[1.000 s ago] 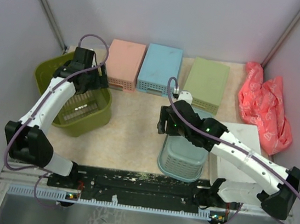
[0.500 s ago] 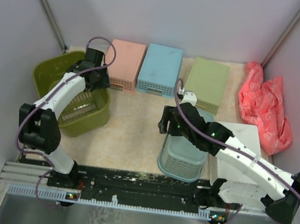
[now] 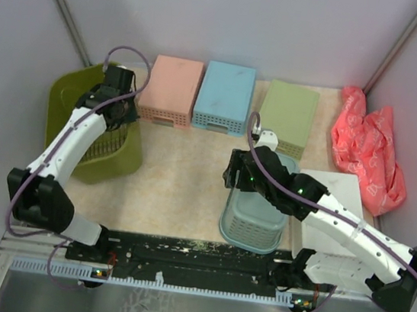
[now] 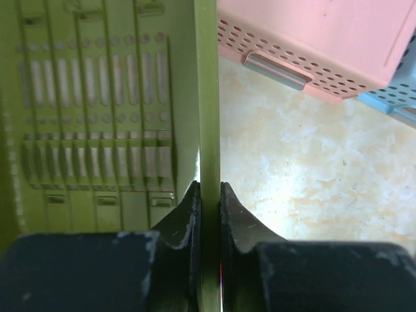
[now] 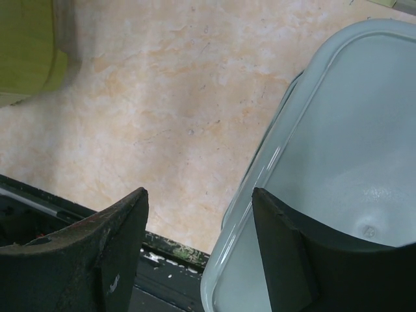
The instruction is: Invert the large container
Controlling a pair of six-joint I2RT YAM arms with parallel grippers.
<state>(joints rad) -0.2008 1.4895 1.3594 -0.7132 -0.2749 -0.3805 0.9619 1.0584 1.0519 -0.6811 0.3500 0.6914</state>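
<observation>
The large container (image 3: 115,161), an olive-green slotted basket, stands at the left and is tipped toward the left wall. My left gripper (image 3: 118,109) is shut on its right rim. In the left wrist view both fingers clamp the thin green rim (image 4: 207,97), with the slotted base (image 4: 97,97) to the left of my left gripper (image 4: 209,195). My right gripper (image 3: 230,176) stands open over the left rim of the teal basket (image 3: 253,223). In the right wrist view, my right gripper (image 5: 198,194) straddles the edge of the teal basket (image 5: 338,149) and holds nothing.
Pink (image 3: 172,90), blue (image 3: 224,96) and green (image 3: 286,118) trays line the back. A red plastic bag (image 3: 367,150) lies at the right wall, with a white box (image 3: 338,192) in front of it. The left wall is close behind the green basket.
My left gripper has closed on the green basket's rim, and the basket has tipped up toward the left wall. The right arm has barely shifted.
</observation>
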